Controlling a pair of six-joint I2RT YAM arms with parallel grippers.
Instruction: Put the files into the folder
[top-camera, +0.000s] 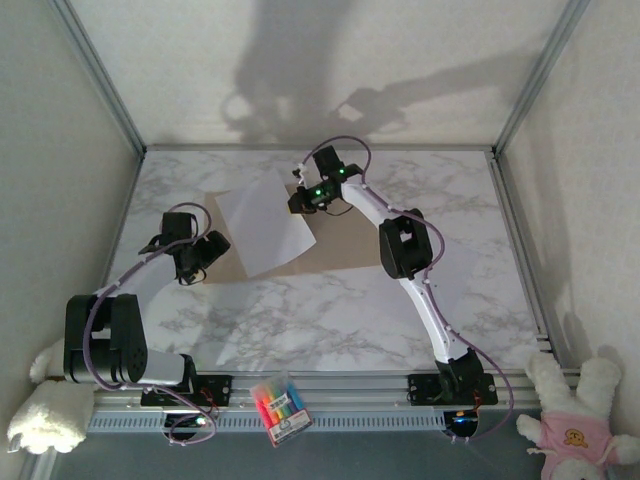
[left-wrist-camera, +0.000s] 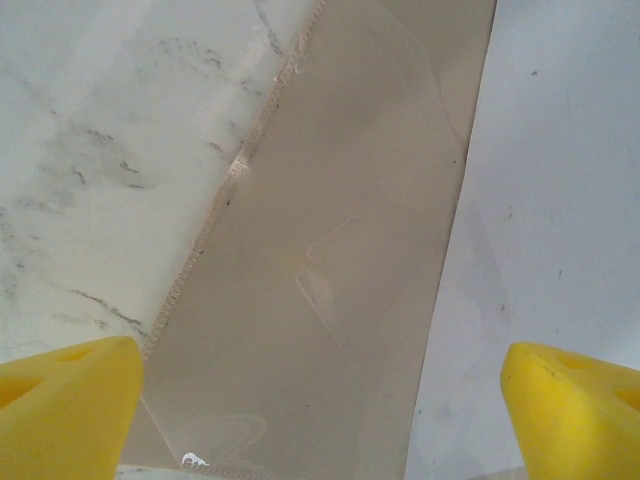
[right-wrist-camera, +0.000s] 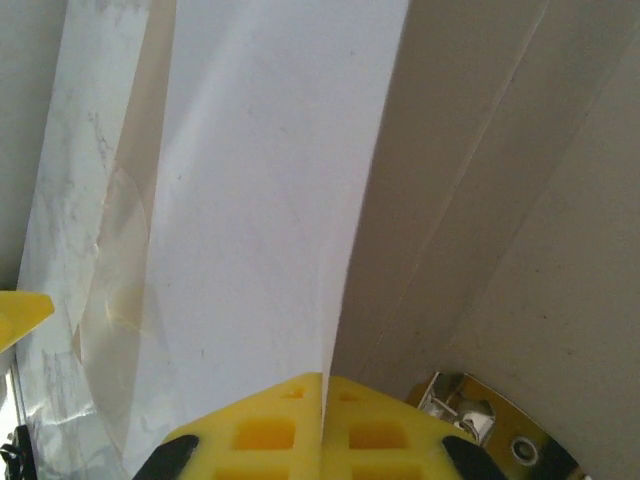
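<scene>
The folder (top-camera: 345, 250) lies flat on the marble counter (top-camera: 300, 320), a little toward 11 o'clock from the counter's middle in the top view. The files (top-camera: 262, 228) rest askew over the folder's 9 o'clock half, and their far corner toward 12 o'clock hangs past the folder onto the counter.

The right gripper (top-camera: 300, 197) is midway along the files' 2 o'clock edge. In the right wrist view the right gripper (right-wrist-camera: 322, 395) has its yellow fingers pressed together on the paper's edge, with the brown folder (right-wrist-camera: 500, 200) beside it at 3 o'clock.

The left gripper (top-camera: 190, 268) sits at the folder's 9 o'clock edge. Seen from its wrist, the left gripper (left-wrist-camera: 320, 385) is spread wide with nothing in it, over the folder (left-wrist-camera: 330, 250), with the files (left-wrist-camera: 560, 180) at 3 o'clock.
</scene>
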